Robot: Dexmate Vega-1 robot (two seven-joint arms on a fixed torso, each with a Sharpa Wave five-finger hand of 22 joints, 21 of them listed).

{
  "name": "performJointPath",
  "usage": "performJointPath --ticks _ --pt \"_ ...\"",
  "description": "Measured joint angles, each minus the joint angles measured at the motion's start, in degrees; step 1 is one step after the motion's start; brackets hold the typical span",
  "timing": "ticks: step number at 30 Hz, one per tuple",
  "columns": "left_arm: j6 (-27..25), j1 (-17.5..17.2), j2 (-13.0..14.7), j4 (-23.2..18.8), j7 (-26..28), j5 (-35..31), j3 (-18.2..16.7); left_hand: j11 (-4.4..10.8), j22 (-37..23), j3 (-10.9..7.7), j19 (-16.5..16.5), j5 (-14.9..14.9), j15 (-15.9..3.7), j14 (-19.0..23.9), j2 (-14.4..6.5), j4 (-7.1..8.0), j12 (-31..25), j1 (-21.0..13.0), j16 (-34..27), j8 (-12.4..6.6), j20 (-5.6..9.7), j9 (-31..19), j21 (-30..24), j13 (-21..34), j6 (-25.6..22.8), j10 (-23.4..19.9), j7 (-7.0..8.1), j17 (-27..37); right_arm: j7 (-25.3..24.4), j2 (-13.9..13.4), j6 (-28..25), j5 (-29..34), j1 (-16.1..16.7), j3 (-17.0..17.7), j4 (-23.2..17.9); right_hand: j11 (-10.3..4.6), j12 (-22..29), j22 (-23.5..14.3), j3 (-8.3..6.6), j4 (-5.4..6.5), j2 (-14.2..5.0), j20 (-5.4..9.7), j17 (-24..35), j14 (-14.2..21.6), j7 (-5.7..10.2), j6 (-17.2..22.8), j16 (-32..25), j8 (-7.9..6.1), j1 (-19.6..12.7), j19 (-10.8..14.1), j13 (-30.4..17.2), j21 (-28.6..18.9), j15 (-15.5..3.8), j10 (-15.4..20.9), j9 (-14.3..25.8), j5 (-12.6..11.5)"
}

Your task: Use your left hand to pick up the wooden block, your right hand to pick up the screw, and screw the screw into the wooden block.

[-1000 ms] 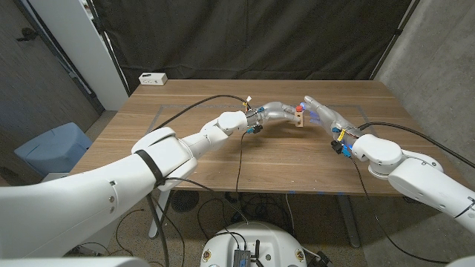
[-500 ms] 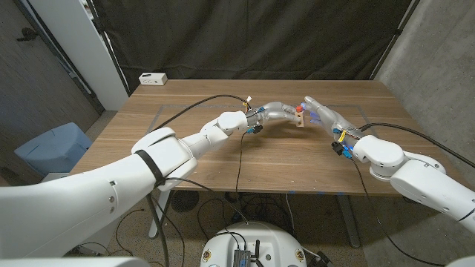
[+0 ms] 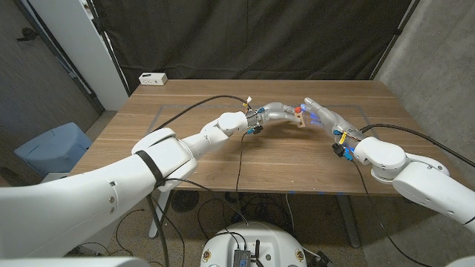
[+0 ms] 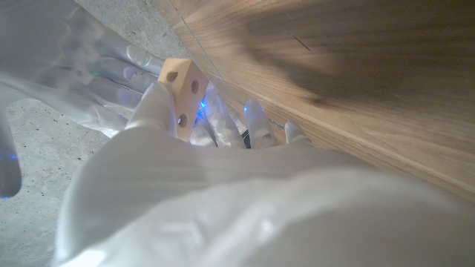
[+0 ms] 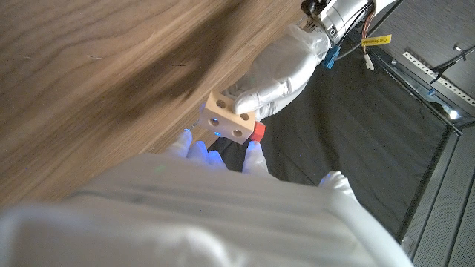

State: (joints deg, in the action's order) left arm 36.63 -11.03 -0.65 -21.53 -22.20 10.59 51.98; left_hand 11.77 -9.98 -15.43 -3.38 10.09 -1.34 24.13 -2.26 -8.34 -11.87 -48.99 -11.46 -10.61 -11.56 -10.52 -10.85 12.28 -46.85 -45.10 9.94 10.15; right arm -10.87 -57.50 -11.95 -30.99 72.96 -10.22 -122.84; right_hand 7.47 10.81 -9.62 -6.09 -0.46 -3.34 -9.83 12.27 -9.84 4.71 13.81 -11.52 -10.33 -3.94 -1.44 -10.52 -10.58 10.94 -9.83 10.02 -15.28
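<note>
Head view: left hand [image 3: 273,113] holds the wooden block [image 3: 300,119] above the worktop [image 3: 223,159], toward its far edge. Right hand [image 3: 319,113] meets the block, red screw [image 3: 298,108] at its fingers. White box [image 3: 153,78] at far left corner.

Left wrist view: fingers [image 4: 152,104] clamp the holed block [image 4: 183,89].

Right wrist view: right fingers [image 5: 254,156] reach up to the red screw [image 5: 258,131] on the block [image 5: 228,119], open.
</note>
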Motion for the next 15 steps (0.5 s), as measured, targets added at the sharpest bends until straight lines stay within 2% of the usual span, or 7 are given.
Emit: performJointPath --ticks 15 --pt "0.54 -0.07 0.01 -0.05 -0.02 -0.12 -0.01 0.0 0.0 0.01 0.0 0.0 0.0 0.0 0.0 -0.01 0.0 0.0 0.0 0.0 0.0 0.0 0.0 0.0 0.0 0.0 -0.01 0.0 0.11 -0.75 -0.41 0.09 1.67 0.7 -1.74 0.0 0.0 0.0 0.0 0.0 0.0 0.0 0.0 0.0 0.01 0.0 0.0 0.0 0.0 0.0 0.0 0.0 0.0 0.0 0.0 -0.41"
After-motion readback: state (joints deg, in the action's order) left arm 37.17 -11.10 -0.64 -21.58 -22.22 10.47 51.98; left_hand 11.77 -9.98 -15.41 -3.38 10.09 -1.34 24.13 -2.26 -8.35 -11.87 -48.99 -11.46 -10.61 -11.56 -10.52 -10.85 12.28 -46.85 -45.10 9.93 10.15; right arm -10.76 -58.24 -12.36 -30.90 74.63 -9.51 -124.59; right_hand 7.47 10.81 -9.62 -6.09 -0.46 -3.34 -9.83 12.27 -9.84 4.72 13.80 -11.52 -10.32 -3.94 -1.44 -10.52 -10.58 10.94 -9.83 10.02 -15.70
